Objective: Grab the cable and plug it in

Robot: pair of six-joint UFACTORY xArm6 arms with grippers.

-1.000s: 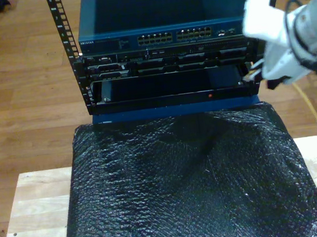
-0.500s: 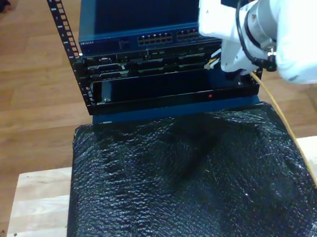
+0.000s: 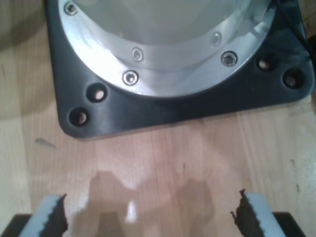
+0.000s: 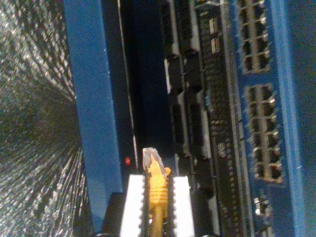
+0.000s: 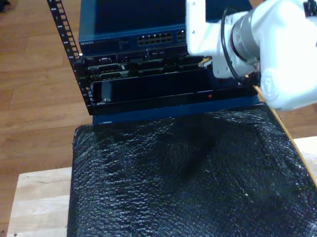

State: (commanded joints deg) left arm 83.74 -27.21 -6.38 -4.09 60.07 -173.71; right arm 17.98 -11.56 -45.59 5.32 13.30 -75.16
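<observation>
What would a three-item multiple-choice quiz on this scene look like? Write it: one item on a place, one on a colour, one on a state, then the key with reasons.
1. Where is the plug of the cable?
A. lying on the black mat
B. in the air before the rack's equipment faces
C. seated in a port of the blue switch

2. What colour is the cable?
A. grey
B. green
C. yellow-orange

3. How is my first gripper?
A. open, with nothing between its fingers
B. shut on the cable
C. shut on a screw

Key:
1 B: in the second wrist view the clear plug juts from my second gripper toward the rack, short of any port.
2 C: the boot between the white fingers is yellow-orange.
3 A: in the first wrist view its fingers stand wide apart over bare wood, near a black base plate.
</observation>
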